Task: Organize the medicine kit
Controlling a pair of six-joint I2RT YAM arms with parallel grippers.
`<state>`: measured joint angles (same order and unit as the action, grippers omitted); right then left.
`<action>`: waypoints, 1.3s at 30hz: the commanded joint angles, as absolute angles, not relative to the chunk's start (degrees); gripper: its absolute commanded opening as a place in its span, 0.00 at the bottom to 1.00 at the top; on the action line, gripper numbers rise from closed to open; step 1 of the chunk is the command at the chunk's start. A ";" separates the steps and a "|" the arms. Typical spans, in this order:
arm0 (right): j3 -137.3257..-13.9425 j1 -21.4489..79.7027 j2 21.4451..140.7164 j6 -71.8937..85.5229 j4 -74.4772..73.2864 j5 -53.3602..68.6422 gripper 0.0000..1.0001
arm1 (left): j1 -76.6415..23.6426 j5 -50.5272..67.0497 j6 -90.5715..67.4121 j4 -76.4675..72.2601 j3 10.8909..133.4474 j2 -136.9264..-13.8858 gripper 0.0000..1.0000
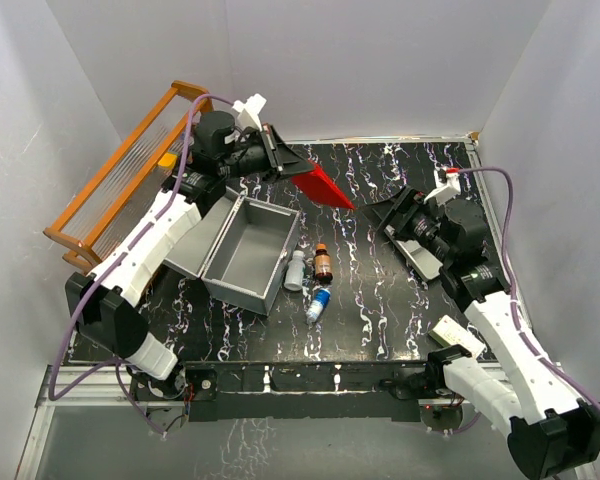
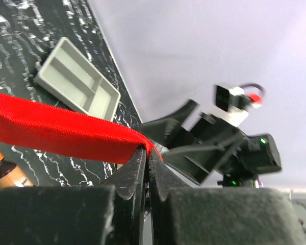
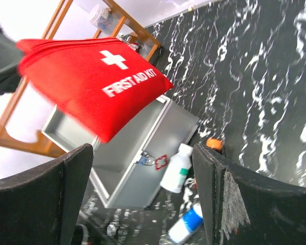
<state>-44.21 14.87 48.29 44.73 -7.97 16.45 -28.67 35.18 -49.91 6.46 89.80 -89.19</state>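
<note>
Above the far left of the counter, left pincer, clenched flat on one hem of the red pouch and holding it clear of the surface, white cross and lettering turned toward the right arm. Just nearward and leftward of that grip, toward the arm bases, the medicine kit: lid thrown open to the left, cavity bare and facing up, long axis running from far to near with a slight slant, roughly in line with the left forearm alongside it. Pouch hanging beyond the kit's far right corner, not over the cavity; judged need, a short draw back toward the near left before lowering, with the pouch's long side turned along the kit's. Left arm plainly the nearer of the two. Just beside the kit's right wall, white bottle, amber bottle and blue-capped bottle. Close by the pouch's free right end, right pincer, released wide and grasping nothing, near the divided tray
</note>
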 commanded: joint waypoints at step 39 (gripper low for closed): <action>-74.28 40.32 75.91 -5.16 -14.88 19.12 0.00 | -18.56 21.89 -51.39 20.25 73.34 -67.93 0.49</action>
<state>-69.87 37.30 75.50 -3.16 -16.58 22.13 -19.00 33.06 -62.33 8.88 70.50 -72.31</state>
